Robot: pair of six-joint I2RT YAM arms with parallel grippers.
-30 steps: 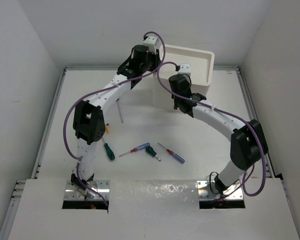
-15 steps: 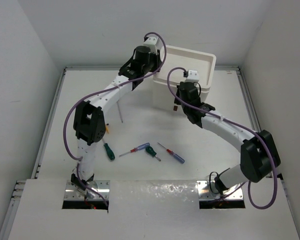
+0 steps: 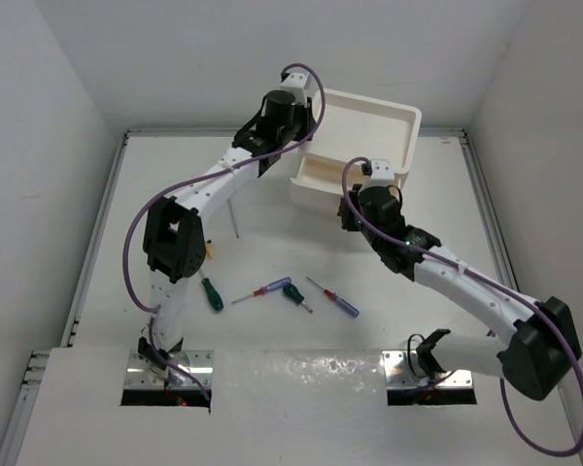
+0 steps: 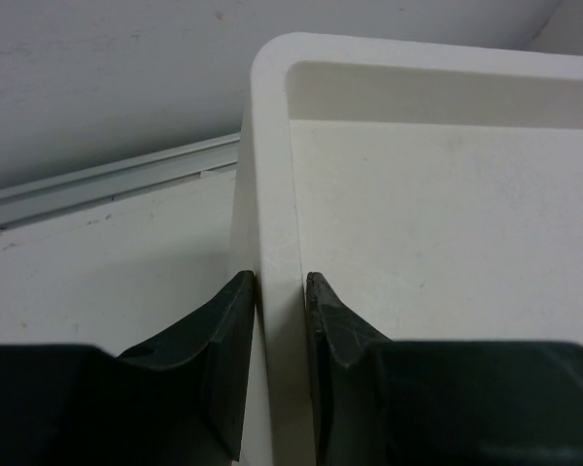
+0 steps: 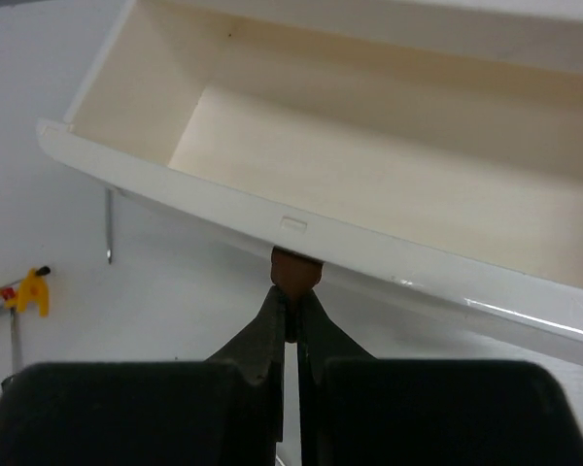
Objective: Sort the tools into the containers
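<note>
**Q:** Where are your two grippers, and what are the jaws doing?

**A:** My left gripper (image 4: 280, 291) is at the far side of the table (image 3: 272, 243). Its jaws are pinched on the left rim of the white unit (image 4: 277, 146). My right gripper (image 5: 290, 296) has its jaws closed tight on the red-brown tab (image 5: 296, 269) at the front of a drawer (image 5: 214, 206). The drawer stands open and looks empty.

**Q:** And the tools?

**A:** They lie in a loose row on the near side of the drawer, well apart from it and closer to my arm bases. From left to right there is a dark green screwdriver (image 3: 212, 294), then a blue-handled screwdriver (image 3: 262, 289). A second green screwdriver (image 3: 293, 291) is touching or just beside the blue one; I cannot tell which. Last comes another blue-handled screwdriver (image 3: 344, 306).

**Q:** Which arm should fetch one?

**A:** I judge the right. Its gripper is the nearer to the row, and the second blue-handled screwdriver lies almost straight towards me from it. That tool's long axis runs on a diagonal, with the shaft tip far-left and the handle near-right. I would first have to let go of the tab, then turn the jaws across that diagonal. The left gripper is farther off and is bracing the unit.
</note>
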